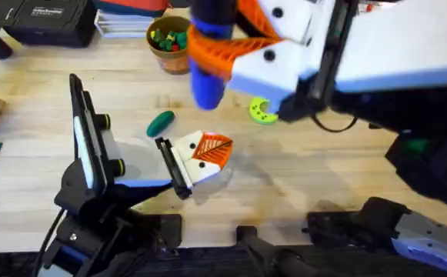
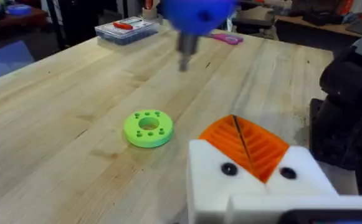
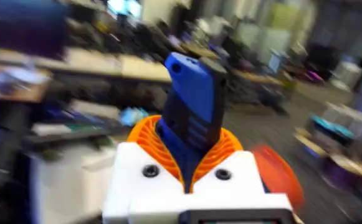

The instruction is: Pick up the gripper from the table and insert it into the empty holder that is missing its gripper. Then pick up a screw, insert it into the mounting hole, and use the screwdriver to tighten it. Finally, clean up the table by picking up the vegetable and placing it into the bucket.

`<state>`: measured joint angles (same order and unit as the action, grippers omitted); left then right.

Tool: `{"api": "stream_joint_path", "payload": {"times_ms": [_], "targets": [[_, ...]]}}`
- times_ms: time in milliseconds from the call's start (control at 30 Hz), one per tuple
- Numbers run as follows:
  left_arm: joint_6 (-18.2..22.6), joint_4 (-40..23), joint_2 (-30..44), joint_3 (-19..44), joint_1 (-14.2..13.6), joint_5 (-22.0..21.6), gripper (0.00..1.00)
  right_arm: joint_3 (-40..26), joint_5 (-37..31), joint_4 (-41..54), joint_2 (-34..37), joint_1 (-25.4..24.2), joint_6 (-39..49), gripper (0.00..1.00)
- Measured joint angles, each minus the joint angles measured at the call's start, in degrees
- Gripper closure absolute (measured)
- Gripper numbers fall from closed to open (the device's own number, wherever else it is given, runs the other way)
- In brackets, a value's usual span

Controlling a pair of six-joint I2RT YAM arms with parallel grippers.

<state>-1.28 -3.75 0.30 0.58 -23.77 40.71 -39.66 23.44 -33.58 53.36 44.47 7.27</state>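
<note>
Looming large under the overhead camera, the right gripper (image 1: 235, 50) is clamping its ribbed orange pads on the blue pen-shaped screwdriver (image 1: 206, 85), held above the pale wooden table (image 1: 300, 177). Lower down, the left gripper (image 1: 205, 154) is resting with its fingers together. Between them are lying the dark green vegetable (image 1: 161, 122) and a bright green holed disc (image 1: 262, 111), with the orange-brown bucket (image 1: 169, 42) standing behind.

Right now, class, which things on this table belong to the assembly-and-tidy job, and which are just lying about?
Job:
blue pen-shaped screwdriver, clamped in right gripper
dark green toy vegetable
orange-brown bucket
left gripper

Lying about:
bright green holed disc
clear plastic box
</note>
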Motion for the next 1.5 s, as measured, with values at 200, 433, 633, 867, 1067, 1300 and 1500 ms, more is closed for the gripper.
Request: {"api": "stream_joint_path", "payload": {"times_ms": [200, 433, 633, 867, 1067, 1300, 1500], "targets": [[0.0, 0.0, 0.0, 0.0, 0.0, 0.0, 0.989, 0.0, -9.8, 14.3, 1.3, -10.4, 11.8, 0.973], [0.0, 0.0, 0.0, 0.0, 0.0, 0.0, 0.989, 0.0, -23.0, 22.9, 11.1, -25.3, 36.6, 0.973], [0.0, 0.0, 0.0, 0.0, 0.0, 0.0, 0.989, 0.0, -28.1, 23.2, 24.2, -33.9, 55.1, 0.973], [0.0, 0.0, 0.0, 0.0, 0.0, 0.0, 0.989, -0.1, -29.0, 23.2, 35.0, -35.5, 63.5, 0.939], [0.0, 0.0, 0.0, 0.0, 0.0, 0.0, 0.989, -0.4, -29.6, 26.4, 35.6, -35.1, 63.7, 0.349], [0.0, 0.0, 0.0, 0.0, 0.0, 0.0, 0.989, -1.6, -32.7, 34.1, 30.2, -34.8, 51.4, 0.008], [0.0, 0.0, 0.0, 0.0, 0.0, 0.0, 0.966, -3.9, -34.1, 46.1, 21.1, -34.8, 36.0, 0.009]]}}
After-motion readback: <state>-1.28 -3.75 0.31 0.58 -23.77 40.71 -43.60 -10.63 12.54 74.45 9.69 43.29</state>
